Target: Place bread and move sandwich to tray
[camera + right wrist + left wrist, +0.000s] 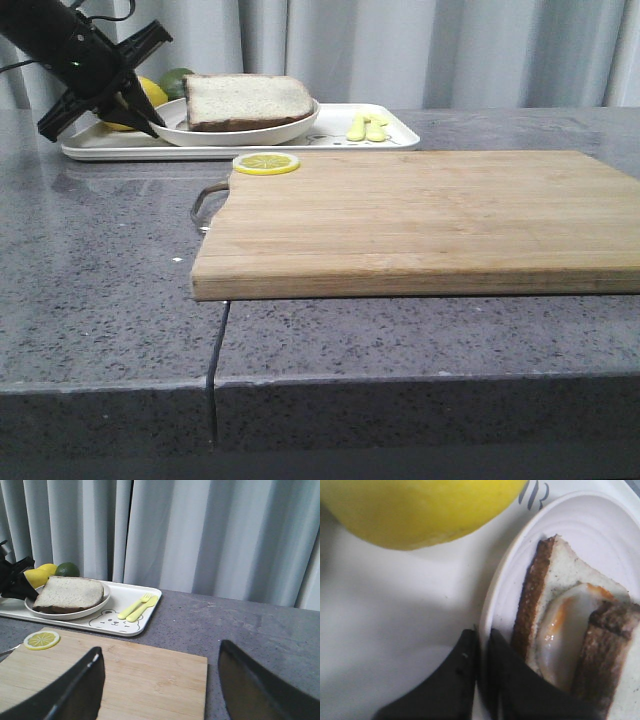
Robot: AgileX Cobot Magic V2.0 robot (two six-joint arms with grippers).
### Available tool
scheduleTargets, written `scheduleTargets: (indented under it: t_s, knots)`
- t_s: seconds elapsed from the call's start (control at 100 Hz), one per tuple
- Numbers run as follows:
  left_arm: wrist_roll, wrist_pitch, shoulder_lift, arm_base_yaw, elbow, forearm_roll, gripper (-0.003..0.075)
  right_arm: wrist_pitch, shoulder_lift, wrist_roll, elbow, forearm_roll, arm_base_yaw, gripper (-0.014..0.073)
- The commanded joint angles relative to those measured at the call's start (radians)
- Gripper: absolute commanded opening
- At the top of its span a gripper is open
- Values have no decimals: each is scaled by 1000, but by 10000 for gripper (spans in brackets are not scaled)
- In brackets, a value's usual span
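The wooden board (pixel 420 220) lies closest to the front camera, bare but for a lemon slice (pixel 266 163) at its far corner. The left gripper (pixel 481 645) is pinched onto the rim of the plate (pixel 500 595), one finger outside the rim and one just inside, against the sandwich's crust. The sandwich (pixel 570 630) sits just beyond those fingers, its egg showing between the slices, and the bread (pixel 248 100) forms its top slice. The plate rests on the tray (pixel 390 135), so the move looks all but done. A whole lemon (pixel 420 510) lies close on the gripper's outer side, and a lime (pixel 67 569) beyond it.

The right gripper (pixel 160 680) hangs spread wide and empty over the board's near end, well apart from the tray.

The risks: the inner finger may drag the crust as the grip lets go, sliding the top slice off the egg; a lifted rim could tip the plate. The wrist view is blurred, so the exact contact is uncertain.
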State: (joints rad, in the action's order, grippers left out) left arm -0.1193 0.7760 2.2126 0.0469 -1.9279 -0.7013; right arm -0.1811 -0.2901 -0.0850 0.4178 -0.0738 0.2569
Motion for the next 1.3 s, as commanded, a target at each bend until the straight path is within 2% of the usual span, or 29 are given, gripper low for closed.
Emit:
scheduleTargets:
  t_s: [0.0,0.46,0.6,0.79,0.91,1.29]
  knots:
    - [-12,-35,-64,5,-39,-53,-18,92,-5,4,25,5,-7,489]
    - [-12,-15,-64,5,-39,-53,-13,134,-5,6,25,5,-7,489]
    - [-12,-2,-64,5,-39,-53,54,138,-5,6,25,5,-7,489]
    - [-12,10,-64,5,-39,-50,200,138,-5,6,25,5,-7,489]
    - [-12,21,-64,-2,-39,-51,267,138,-5,6,25,5,-7,489]
    - [-12,38,-105,-35,-41,-51,283,137,-5,6,25,5,-7,489]
